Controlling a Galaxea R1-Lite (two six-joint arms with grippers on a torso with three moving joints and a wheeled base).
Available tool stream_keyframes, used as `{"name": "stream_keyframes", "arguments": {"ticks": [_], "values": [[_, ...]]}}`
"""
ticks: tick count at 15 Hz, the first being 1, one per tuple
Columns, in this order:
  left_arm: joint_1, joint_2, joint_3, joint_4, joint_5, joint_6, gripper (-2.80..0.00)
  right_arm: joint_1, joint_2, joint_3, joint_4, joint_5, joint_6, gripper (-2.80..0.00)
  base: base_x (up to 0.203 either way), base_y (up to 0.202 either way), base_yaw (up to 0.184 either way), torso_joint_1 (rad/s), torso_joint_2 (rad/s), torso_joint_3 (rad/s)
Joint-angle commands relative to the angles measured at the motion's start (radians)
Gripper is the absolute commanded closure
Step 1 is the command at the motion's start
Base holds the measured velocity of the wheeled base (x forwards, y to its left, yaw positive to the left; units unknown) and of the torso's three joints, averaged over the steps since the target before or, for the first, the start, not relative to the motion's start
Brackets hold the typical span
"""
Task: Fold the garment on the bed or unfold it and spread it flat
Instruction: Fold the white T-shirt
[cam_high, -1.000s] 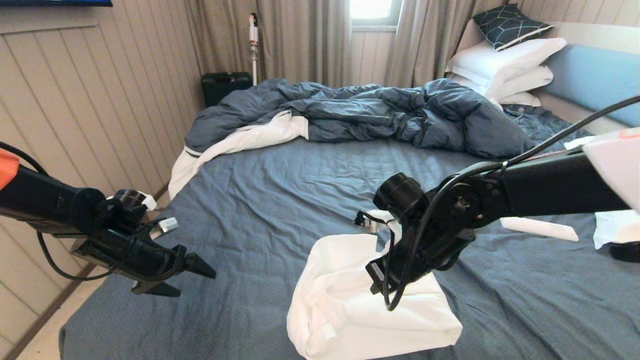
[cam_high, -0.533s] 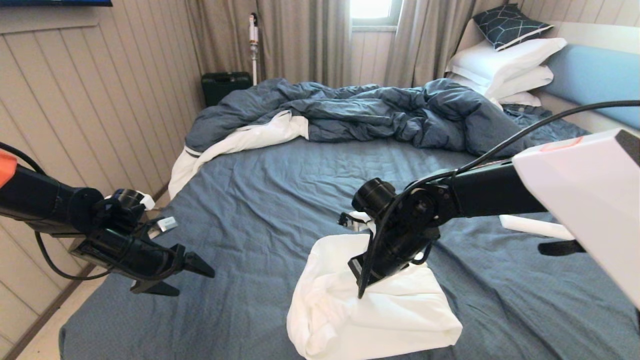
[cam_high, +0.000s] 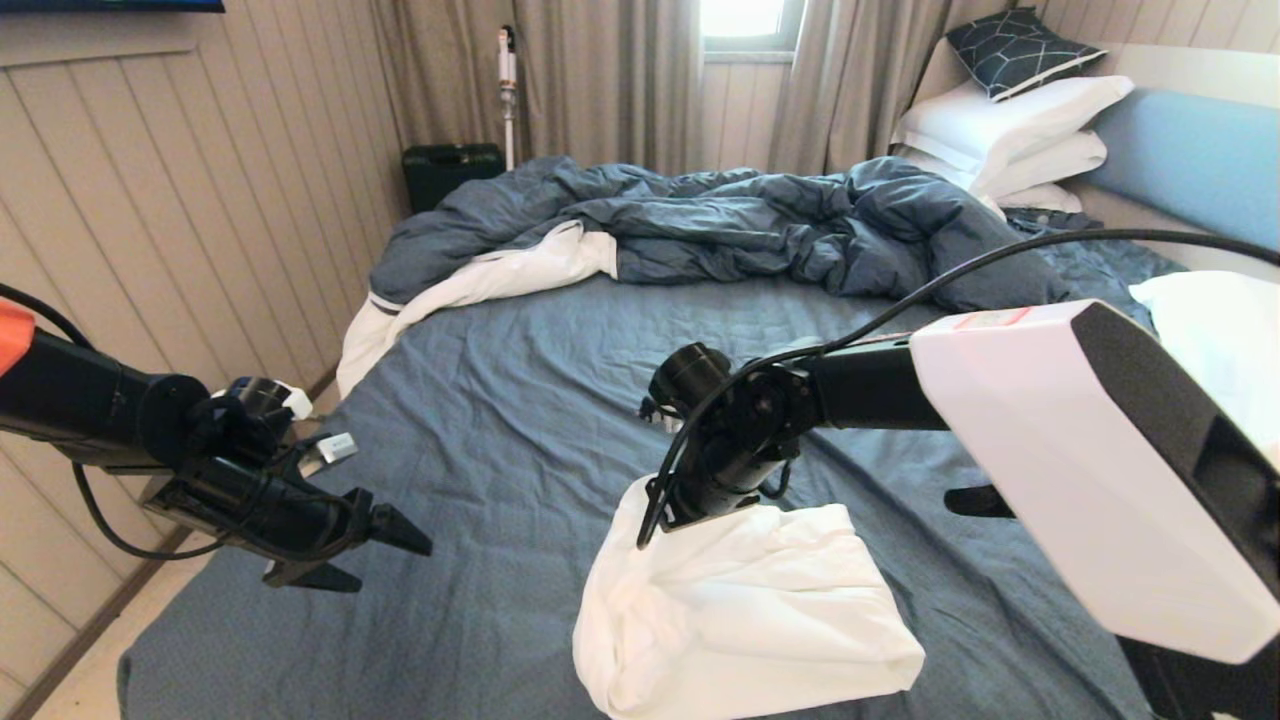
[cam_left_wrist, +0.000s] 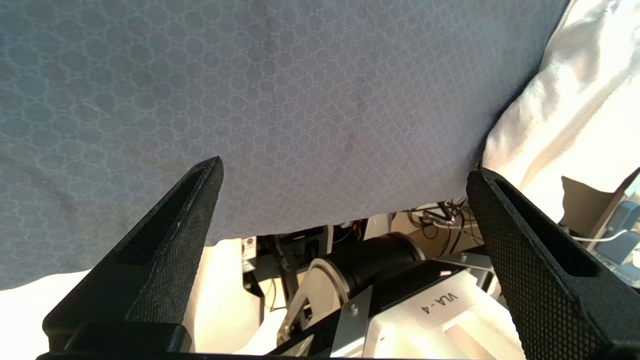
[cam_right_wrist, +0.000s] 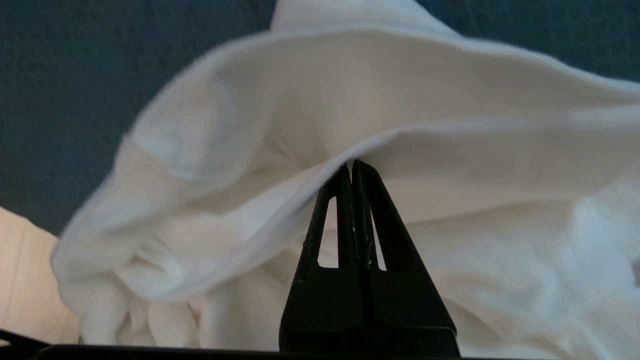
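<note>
Since a second ago your right gripper moved leftward, its fingers pinched on an edge of the garment, which lies bunched beneath it on the bed. Lift slowly; it probably holds one layer only. Left gripper waits spread apart.

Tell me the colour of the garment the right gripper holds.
White garment, plain; right wrist view shows it best.
</note>
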Motion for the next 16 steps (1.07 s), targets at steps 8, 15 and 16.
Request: {"name": "stream_keyframes", "arguments": {"ticks": [8, 15, 16], "values": [[0.000, -0.005, 0.000, -0.002, -0.005, -0.016, -2.80, 0.037, 0.092, -0.070, -0.300, -0.233, 0.163, 0.00, 0.000, 0.000, 0.000, 0.000, 0.00, 0.000], [0.000, -0.009, -0.001, 0.001, -0.004, -0.015, -2.80, 0.073, -0.065, 0.112, -0.342, -0.271, 0.179, 0.00, 0.000, 0.000, 0.000, 0.000, 0.00, 0.000], [0.000, -0.009, 0.000, 0.002, -0.004, -0.015, -2.80, 0.073, -0.127, 0.219, -0.342, -0.260, 0.177, 0.00, 0.000, 0.000, 0.000, 0.000, 0.00, 0.000]]}}
